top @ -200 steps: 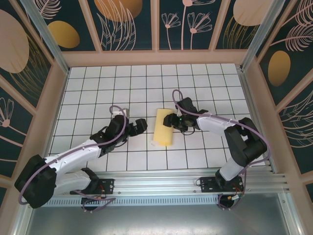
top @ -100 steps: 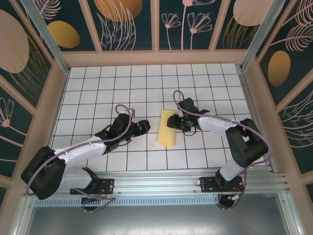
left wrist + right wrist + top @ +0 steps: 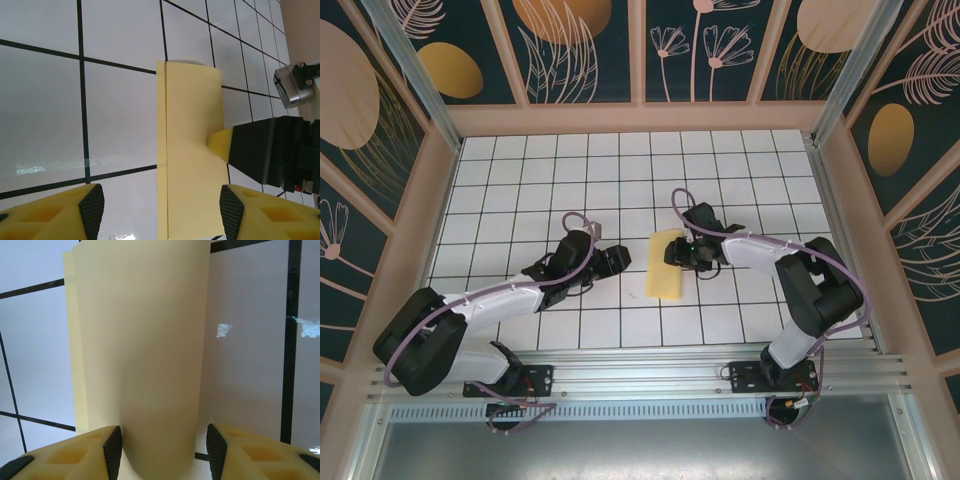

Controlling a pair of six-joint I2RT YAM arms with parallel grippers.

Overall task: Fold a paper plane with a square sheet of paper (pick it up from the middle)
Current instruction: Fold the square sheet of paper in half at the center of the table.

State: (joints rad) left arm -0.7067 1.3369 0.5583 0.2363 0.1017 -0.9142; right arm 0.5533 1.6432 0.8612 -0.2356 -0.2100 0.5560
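White-tiled table (image 3: 520,170) w/ folded yellow sheet of paper (image 3: 663,280) lying approx mid-table.

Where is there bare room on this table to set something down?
Free: the far rows of the table, between the back wall and both claws. Also a small patch between the paper and the near rail. Crowded: the middle, where the left claw and right claw flank the paper, and the near corners under the arms.

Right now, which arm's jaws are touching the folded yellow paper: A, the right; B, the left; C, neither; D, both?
A: the right gripper has its jaws on the right edge of the sheet of paper, while the left gripper sits apart from it.
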